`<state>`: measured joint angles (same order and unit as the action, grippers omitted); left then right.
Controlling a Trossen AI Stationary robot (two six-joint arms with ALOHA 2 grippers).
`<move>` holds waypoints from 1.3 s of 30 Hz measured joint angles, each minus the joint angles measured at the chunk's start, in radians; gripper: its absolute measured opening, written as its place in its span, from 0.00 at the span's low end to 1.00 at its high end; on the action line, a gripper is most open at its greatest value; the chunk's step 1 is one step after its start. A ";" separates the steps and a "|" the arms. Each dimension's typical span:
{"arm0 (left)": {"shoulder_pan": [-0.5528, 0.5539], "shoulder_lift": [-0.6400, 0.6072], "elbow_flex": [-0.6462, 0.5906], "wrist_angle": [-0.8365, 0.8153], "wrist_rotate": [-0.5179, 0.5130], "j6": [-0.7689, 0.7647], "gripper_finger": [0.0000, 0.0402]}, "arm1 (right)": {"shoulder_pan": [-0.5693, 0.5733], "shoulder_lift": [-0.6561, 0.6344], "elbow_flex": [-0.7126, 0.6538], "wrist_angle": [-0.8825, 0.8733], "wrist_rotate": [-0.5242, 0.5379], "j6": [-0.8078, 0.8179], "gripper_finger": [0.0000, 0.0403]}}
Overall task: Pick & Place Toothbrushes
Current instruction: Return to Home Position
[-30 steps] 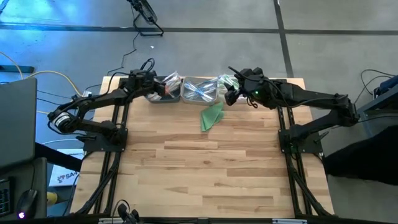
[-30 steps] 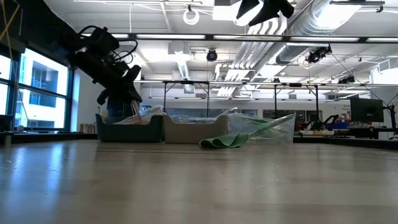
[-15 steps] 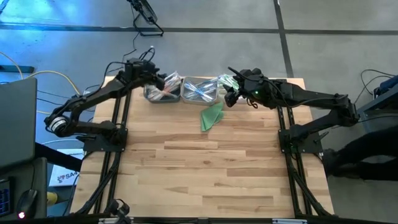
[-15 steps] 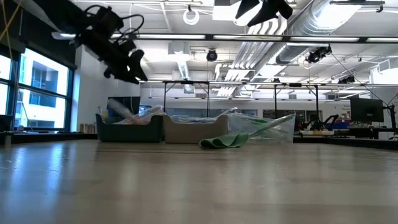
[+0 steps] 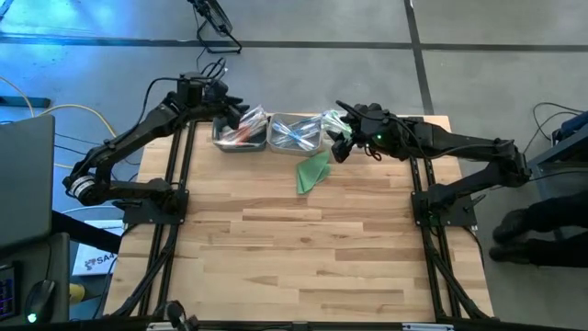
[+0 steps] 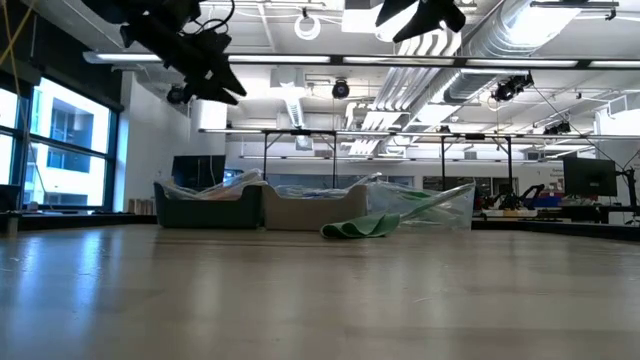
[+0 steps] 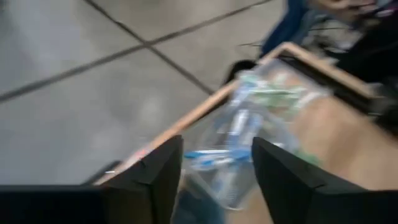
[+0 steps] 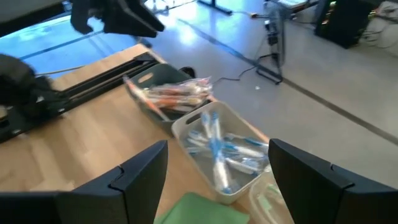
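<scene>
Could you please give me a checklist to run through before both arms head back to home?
1. Left gripper empty: ok, open, nothing held.
2. Left gripper clear of the dark bin: ok, high above it in the low view.
3. Right gripper empty: ok, open, nothing held.
4. Right gripper clear of the clear bin and cloth: ok, high above both in the low view.
5. Toothbrushes binned: ok for those in view; under the cloth, cannot tell.
</scene>
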<state>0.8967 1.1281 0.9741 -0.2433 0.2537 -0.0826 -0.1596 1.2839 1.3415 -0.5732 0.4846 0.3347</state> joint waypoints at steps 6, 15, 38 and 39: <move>0.000 0.000 0.000 0.009 0.151 -0.061 0.24 | 0.000 0.000 0.000 0.001 -0.055 -0.018 0.67; 0.000 0.000 0.000 0.009 0.209 -0.074 0.02 | 0.000 0.000 0.000 0.001 -0.073 -0.054 0.42; -0.015 0.001 0.000 -0.017 0.116 -0.148 0.01 | 0.000 0.000 0.000 0.001 -0.111 -0.131 0.02; -0.031 0.001 0.000 -0.019 0.125 -0.138 0.01 | 0.000 0.000 0.000 0.002 -0.119 -0.131 0.01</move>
<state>0.8652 1.1286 0.9741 -0.2623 0.3783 -0.2203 -0.1600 1.2839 1.3415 -0.5714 0.3651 0.2039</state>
